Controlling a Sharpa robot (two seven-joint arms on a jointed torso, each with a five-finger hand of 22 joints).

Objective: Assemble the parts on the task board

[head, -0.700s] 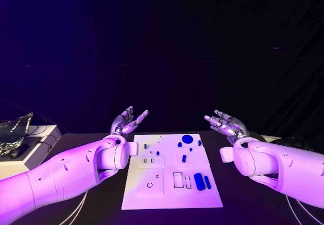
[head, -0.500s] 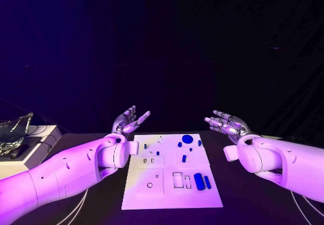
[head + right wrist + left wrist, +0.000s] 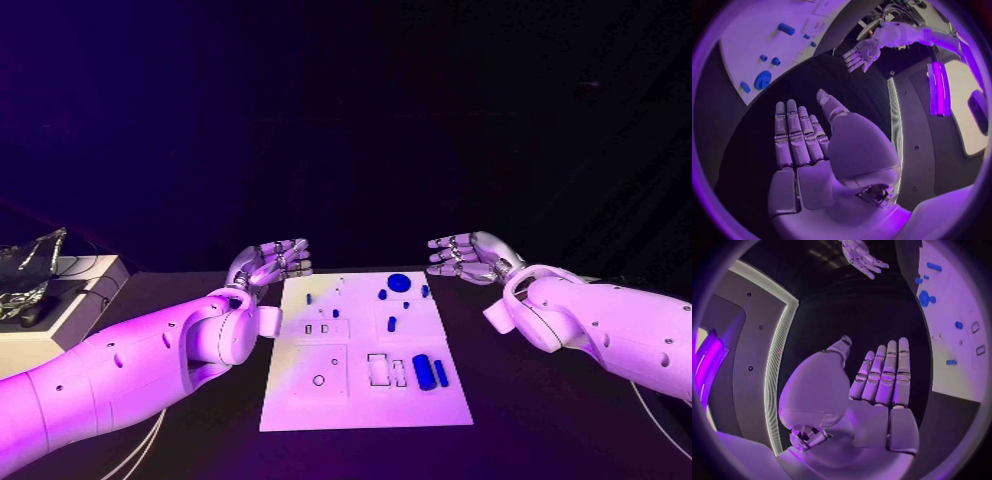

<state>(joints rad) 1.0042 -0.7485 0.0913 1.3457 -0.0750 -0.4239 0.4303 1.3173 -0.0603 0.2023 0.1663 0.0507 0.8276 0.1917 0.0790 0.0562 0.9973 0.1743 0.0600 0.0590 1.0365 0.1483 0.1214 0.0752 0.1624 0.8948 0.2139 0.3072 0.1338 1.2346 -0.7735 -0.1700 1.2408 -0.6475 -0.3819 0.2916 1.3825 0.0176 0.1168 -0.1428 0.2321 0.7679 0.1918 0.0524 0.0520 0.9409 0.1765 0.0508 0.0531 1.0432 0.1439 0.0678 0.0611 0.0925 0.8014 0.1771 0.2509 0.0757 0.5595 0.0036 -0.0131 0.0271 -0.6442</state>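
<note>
Both hands are up off the black tabletop (image 3: pixel 519 420) holding nothing: left hand (image 3: pixel 271 262) and right hand (image 3: pixel 469 256) have their shiny metal fingers (image 3: pixel 887 371) straight, side by side, thumbs splayed off. The flat white rectangular task board (image 3: pixel 346 400) lies below and between the two sets of fingertips. On it: a round blue disc (image 3: pixel 398 283) nearest the right fingers, small blue pegs, and a rounded blue bar (image 3: pixel 423 370) by rectangular cutouts farther off.
</note>
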